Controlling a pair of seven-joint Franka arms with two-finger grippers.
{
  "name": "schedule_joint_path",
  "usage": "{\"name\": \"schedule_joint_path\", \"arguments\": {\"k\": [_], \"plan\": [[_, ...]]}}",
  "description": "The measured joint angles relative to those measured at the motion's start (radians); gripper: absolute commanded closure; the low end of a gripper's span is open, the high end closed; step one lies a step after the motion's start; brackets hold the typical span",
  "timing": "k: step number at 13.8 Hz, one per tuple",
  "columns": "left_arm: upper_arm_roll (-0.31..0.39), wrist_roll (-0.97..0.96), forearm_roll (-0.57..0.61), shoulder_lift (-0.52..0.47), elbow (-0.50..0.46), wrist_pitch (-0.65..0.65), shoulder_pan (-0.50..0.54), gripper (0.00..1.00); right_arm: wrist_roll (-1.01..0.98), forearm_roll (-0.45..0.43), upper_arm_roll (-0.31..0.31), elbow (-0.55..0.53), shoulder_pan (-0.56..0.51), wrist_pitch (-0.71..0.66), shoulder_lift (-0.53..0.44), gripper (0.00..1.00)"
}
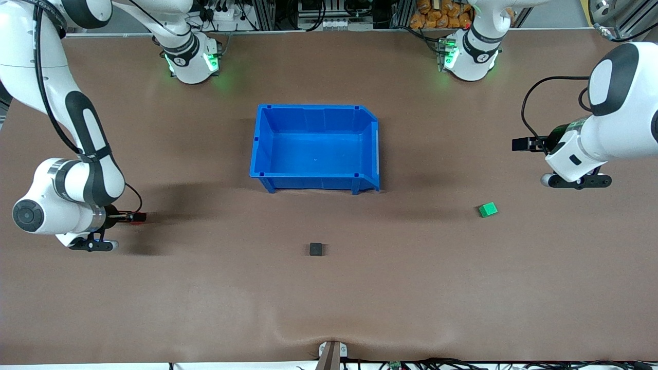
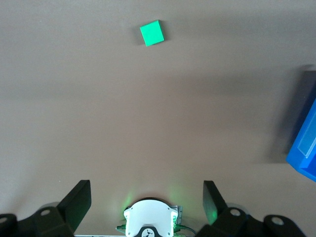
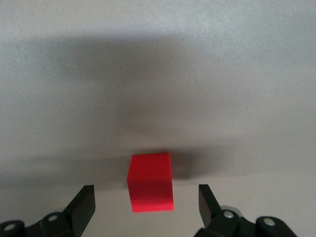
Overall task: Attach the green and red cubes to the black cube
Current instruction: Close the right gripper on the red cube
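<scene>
My right gripper (image 3: pixel 146 200) sits low with its black fingers spread either side of the red cube (image 3: pixel 150 181), not touching it. The left gripper (image 2: pixel 147 200) waits, wide open, over bare matte brown table (image 1: pixel 205 288) near the green cube (image 1: pixel 488 209). The matte black cube (image 1: pixel 316 249) lies nearer the front camera than the glossy blue plastic bin (image 1: pixel 314 177).

no text, label, brand, number or sign can be read anywhere in these views. the round marks on the two white arm bases at the top of the front view are too small to make out.
</scene>
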Motion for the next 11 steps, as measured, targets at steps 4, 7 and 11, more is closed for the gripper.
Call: {"name": "schedule_joint_path", "arguments": {"k": [4,7,11], "plan": [[0.000,0.000,0.000,0.000,-0.013,0.011,0.000,0.00,-0.041,0.000,0.000,-0.012,-0.009,0.051,0.013,0.40],[0.000,0.000,0.000,0.001,-0.026,0.020,0.000,0.00,-0.046,0.000,0.000,-0.015,-0.012,0.052,0.013,0.47],[0.000,0.000,0.000,0.001,-0.032,0.023,0.000,0.00,-0.046,0.000,0.000,-0.015,-0.012,0.052,0.013,0.69]]}}
